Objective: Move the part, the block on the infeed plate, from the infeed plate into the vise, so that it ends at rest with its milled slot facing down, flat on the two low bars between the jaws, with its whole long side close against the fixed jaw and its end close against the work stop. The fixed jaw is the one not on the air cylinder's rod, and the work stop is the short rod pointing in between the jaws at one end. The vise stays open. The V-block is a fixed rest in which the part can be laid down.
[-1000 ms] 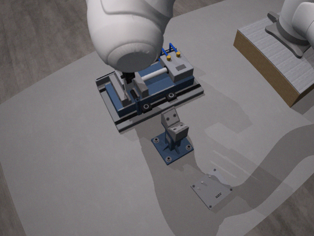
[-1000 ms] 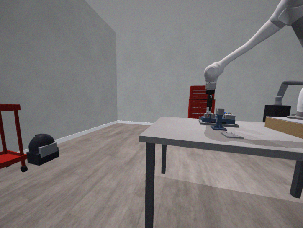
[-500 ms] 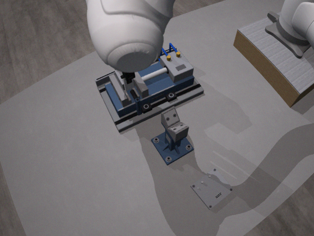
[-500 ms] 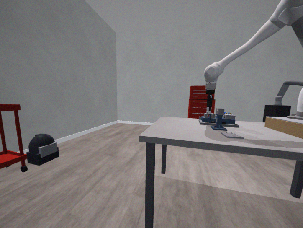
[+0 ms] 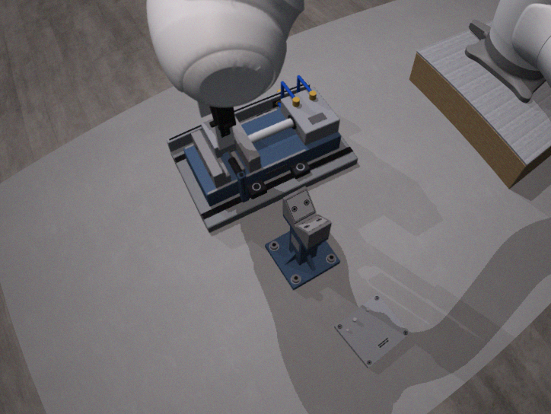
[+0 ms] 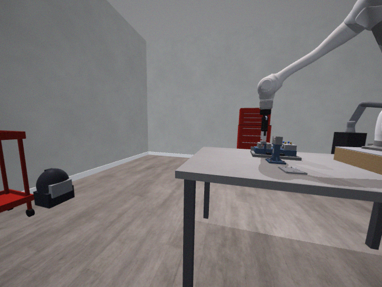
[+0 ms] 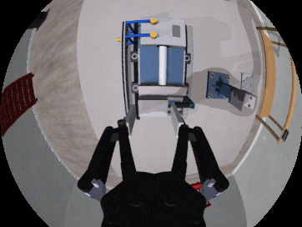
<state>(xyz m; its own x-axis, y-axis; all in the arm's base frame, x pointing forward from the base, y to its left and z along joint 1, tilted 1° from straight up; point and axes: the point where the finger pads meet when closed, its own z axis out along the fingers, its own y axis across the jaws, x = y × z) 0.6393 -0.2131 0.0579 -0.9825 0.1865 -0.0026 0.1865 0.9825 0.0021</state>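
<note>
The vise [image 5: 260, 151] stands at the back of the table, with its air cylinder [image 5: 311, 115] at the right end. The grey part [image 5: 215, 143] lies between the jaws, next to the fixed jaw [image 5: 205, 155] on the left, and is partly hidden by my gripper. My gripper [image 5: 222, 129] hangs straight above the part with its fingers open and nothing between them. In the wrist view the open fingers frame the part [image 7: 152, 108] below the moving jaw [image 7: 161, 92]. The dark work stop rod [image 5: 234, 163] points in from its blue post [image 5: 241, 182]. I cannot tell how the slot faces.
The V-block [image 5: 304, 218] stands on a blue base in front of the vise. The infeed plate [image 5: 371, 335] lies bare near the front right. The arm's base sits on a wooden plinth [image 5: 481, 111] at the far right. The arm's wrist blocks the upper part of the top view.
</note>
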